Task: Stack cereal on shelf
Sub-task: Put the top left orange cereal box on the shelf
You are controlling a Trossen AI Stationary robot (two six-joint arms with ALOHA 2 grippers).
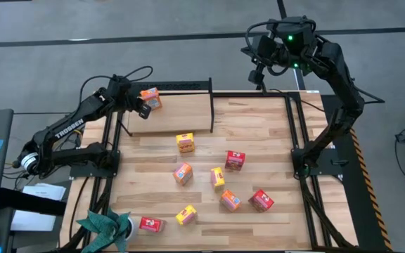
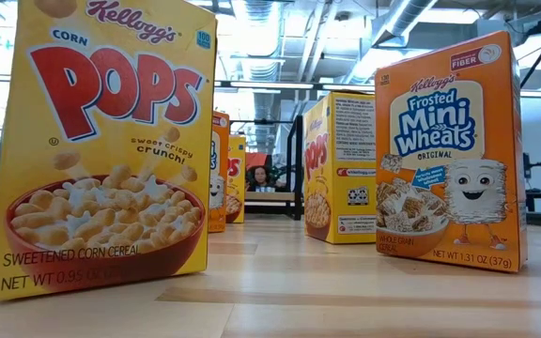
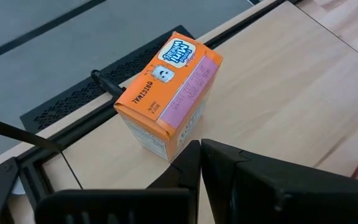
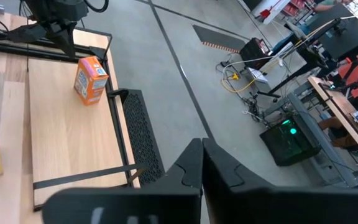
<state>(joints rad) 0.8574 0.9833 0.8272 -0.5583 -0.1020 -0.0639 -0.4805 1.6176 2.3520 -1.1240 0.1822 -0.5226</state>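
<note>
An orange Mini-Wheats cereal box (image 1: pixel 150 97) (image 3: pixel 166 93) (image 4: pixel 91 79) stands upright on its base on the shelf's light board (image 1: pixel 181 112), near the far left corner. My left gripper (image 1: pixel 143 108) (image 3: pixel 199 149) is shut and hovers just on the near side of that box; the right wrist view shows a gap between them. Several more cereal boxes stand or lie on the tabletop, among them a yellow one (image 1: pixel 185 143), a red one (image 1: pixel 235 160) and an orange one (image 1: pixel 182 173). My right gripper (image 1: pixel 259 72) (image 4: pixel 201 150) is shut and raised beyond the table's far edge, over the floor.
A teal crumpled thing (image 1: pixel 108 227) sits at the near left corner beside a red box (image 1: pixel 151 224). The shelf's black tube frame (image 1: pixel 211 105) rims the board. In the low view, a yellow Corn Pops box (image 2: pixel 101 141) and a Mini-Wheats box (image 2: pixel 449 155) stand close to the camera; a person (image 2: pixel 261 176) sits far behind.
</note>
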